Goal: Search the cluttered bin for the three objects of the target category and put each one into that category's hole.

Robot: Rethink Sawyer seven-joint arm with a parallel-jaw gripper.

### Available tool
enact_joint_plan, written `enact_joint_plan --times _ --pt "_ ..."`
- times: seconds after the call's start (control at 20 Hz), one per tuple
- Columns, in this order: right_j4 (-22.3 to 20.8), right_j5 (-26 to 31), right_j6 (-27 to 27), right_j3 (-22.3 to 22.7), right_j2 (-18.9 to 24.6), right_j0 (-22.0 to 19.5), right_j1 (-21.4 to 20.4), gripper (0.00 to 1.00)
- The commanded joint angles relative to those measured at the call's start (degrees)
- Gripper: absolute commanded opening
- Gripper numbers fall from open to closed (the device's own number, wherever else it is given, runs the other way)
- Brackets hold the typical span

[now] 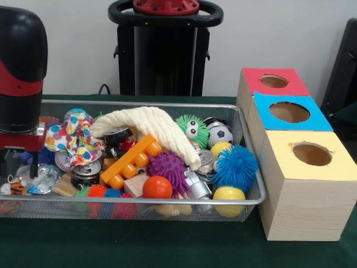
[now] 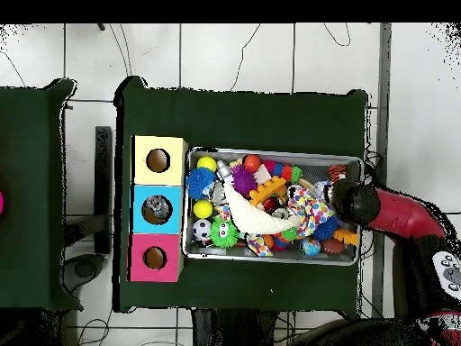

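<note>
From my remote station I saw the green-covered table carrying a wire mesh bin packed with toys, and beside it a row of three wooden boxes, touching one another, each with a round hole in its top: a yellow-topped box nearest the camera in the front view, a blue-topped box in the middle and a red-topped box farthest back. The arm hung over the end of the bin away from the boxes, and its gripper sat low among the clutter there; it was open and not gripping anything. A long cream knitted cloth lay draped across the middle of the heap, with a polka-dot cloth bunched beside it. Smaller pieces lay around them: an orange building block, a blue spiky ball, a purple spiky ball, a green googly-eyed ball, a small soccer ball, an orange ball and a yellow ball.
</note>
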Motion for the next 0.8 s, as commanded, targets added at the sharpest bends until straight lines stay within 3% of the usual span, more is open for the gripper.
enact_joint_plan --times 0.05,0.45,0.8 --pt "-0.2 9.9 -9.5 5.6 9.5 -1.9 1.3 1.0" --pt "-1.7 11.1 -11.2 5.5 12.7 -3.8 2.0 1.0" --pt "-3.3 13.7 -7.8 1.9 9.2 -1.2 2.8 1.0"
